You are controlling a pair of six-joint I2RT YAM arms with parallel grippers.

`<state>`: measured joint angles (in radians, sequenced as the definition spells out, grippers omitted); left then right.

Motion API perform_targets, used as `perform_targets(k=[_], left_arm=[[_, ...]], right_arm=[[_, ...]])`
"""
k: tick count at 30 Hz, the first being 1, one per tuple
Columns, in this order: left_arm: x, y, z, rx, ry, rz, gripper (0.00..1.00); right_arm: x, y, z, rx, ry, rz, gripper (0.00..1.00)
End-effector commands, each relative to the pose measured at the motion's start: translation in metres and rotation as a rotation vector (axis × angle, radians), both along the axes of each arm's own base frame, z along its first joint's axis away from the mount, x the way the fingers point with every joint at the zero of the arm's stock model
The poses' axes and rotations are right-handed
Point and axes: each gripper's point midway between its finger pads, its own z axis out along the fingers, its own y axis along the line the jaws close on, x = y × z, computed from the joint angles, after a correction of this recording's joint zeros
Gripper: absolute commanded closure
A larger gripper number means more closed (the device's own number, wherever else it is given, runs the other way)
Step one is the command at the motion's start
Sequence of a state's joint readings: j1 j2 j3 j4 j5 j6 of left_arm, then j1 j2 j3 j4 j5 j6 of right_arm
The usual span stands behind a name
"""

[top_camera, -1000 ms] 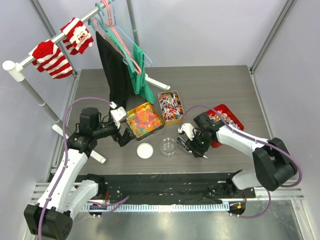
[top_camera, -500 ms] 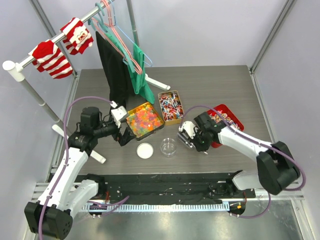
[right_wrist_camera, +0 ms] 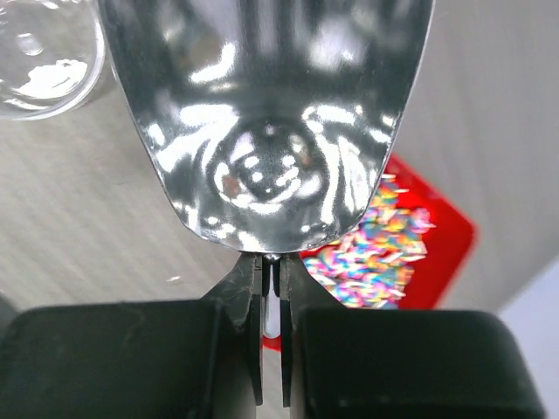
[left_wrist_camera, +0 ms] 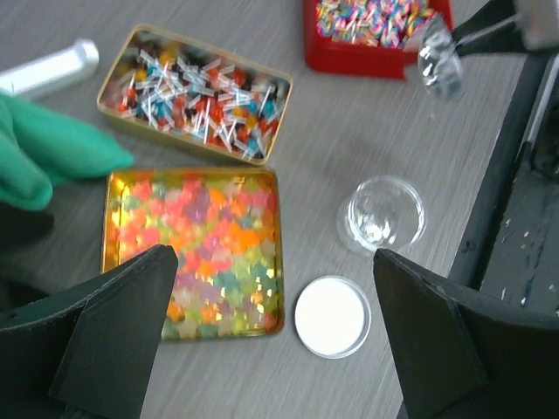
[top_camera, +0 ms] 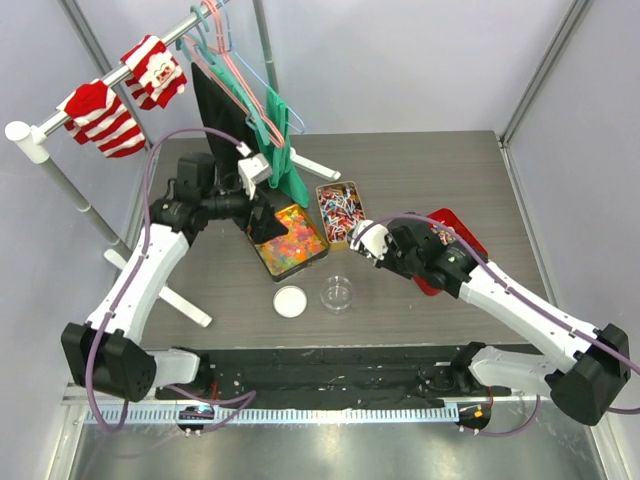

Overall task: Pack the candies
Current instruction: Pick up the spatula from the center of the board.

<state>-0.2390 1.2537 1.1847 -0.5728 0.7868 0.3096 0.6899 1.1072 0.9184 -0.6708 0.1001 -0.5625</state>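
Above the table (top_camera: 420,170), the left gripper (top_camera: 262,220) hovers over the gold tin (left_wrist_camera: 194,172) with fingers wide apart and the right gripper (right_wrist_camera: 272,288) is clamped on the scoop (right_wrist_camera: 271,113) beside the red tin (left_wrist_camera: 376,59), candies (left_wrist_camera: 214,244) filling both tins and a third tin (left_wrist_camera: 175,127), the cup (left_wrist_camera: 382,214) and lid (left_wrist_camera: 332,316) nearby.

1. Glossy yellow, orange, red and green gummies (left_wrist_camera: 214,249) in a gold tin (left_wrist_camera: 192,174).
2. Rainbow-striped wrapped candies (left_wrist_camera: 384,17) in a red tray (left_wrist_camera: 358,61).
3. Multicoloured stick sweets (left_wrist_camera: 196,96), their sticks white.
4. Mirror-silver scoop (right_wrist_camera: 262,113).
5. Plain white lid (left_wrist_camera: 332,316).
6. Grey, wood-grained worktop (left_wrist_camera: 349,122).
7. Red-and-white striped knits (top_camera: 100,118); green cloth (left_wrist_camera: 52,157).
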Motion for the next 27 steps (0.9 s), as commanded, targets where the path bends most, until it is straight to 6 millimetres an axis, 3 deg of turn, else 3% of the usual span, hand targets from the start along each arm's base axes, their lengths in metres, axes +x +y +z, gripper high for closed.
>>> perform_targets(k=[1, 6, 11, 15, 27], left_arm=[[-0.009, -0.027, 0.024, -0.021, 0.056, -0.067, 0.0], [-0.008, -0.057, 0.016, -0.008, 0.118, -0.117, 0.0], [-0.004, -0.08, 0.006, -0.003, 0.19, -0.156, 0.0], [-0.001, -0.089, 0.002, 0.0, 0.232, -0.171, 0.0], [-0.01, -0.101, 0.008, -0.03, 0.271, -0.221, 0.0]], right_arm=[[0.028, -0.006, 0.039, -0.134, -0.201, -0.014, 0.99], [0.041, 0.007, 0.057, -0.163, -0.327, -0.006, 0.99], [0.038, 0.022, 0.062, -0.157, -0.372, 0.026, 0.99], [0.028, 0.034, 0.057, -0.14, -0.367, 0.072, 0.99], [0.023, 0.037, 0.034, -0.117, -0.377, 0.071, 0.99]])
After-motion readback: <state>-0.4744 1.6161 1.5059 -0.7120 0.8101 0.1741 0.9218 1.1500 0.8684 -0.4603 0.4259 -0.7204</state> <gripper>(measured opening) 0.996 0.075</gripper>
